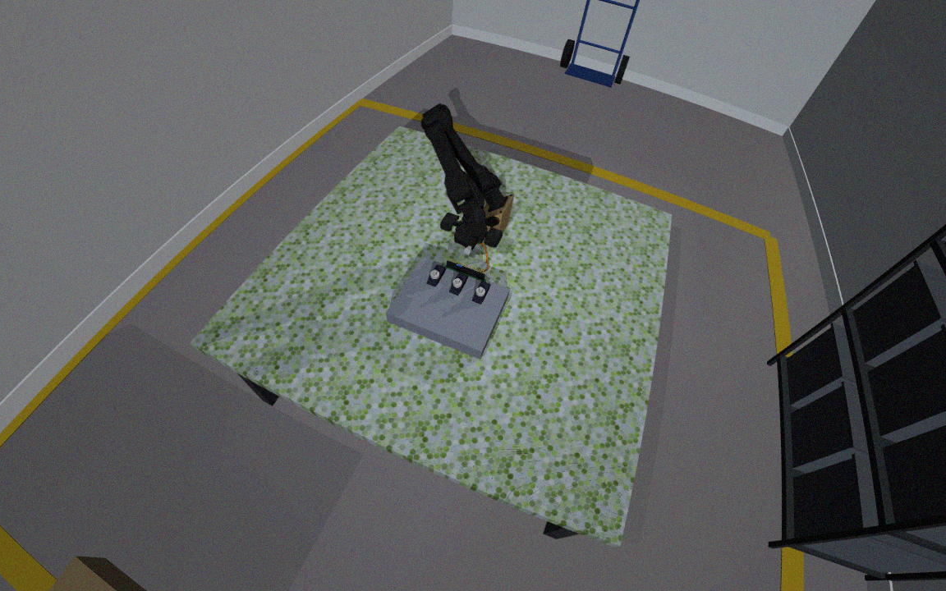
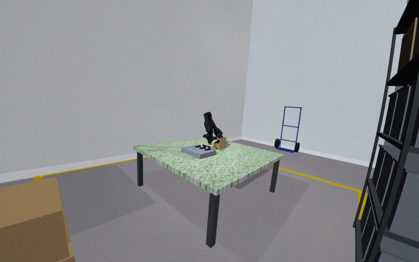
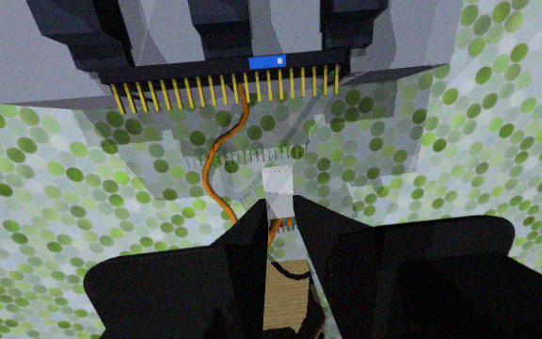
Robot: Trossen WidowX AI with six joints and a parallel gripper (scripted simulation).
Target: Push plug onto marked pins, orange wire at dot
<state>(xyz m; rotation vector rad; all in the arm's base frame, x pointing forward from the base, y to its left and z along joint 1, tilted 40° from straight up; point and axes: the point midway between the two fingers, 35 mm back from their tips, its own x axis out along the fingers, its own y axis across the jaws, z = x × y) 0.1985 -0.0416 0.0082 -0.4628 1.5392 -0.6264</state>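
Observation:
My gripper (image 1: 468, 246) (image 2: 209, 143) (image 3: 279, 202) is shut on the white plug (image 3: 278, 185), off the table in front of the pin row. Its hole end faces the pins (image 3: 212, 90), with a gap between. In the wrist view an orange wire (image 3: 290, 221) leaves the plug's back at the left, with red beside it. The blue band (image 3: 261, 62) has its white dot (image 3: 279, 60) at the right end. The grey holder (image 1: 439, 317) (image 2: 195, 151) (image 3: 423, 30) carries three dark servos. The orange lead (image 3: 206, 171) curves left of the plug, up to the pin row.
A light brown box (image 1: 507, 213) (image 2: 223, 143) (image 3: 286, 294) stands by the arm's base, behind the gripper. The green-dotted table (image 1: 571, 352) (image 2: 237, 162) carries everything. A blue hand truck (image 1: 599, 48) (image 2: 290, 126) and dark shelving stand away from the table.

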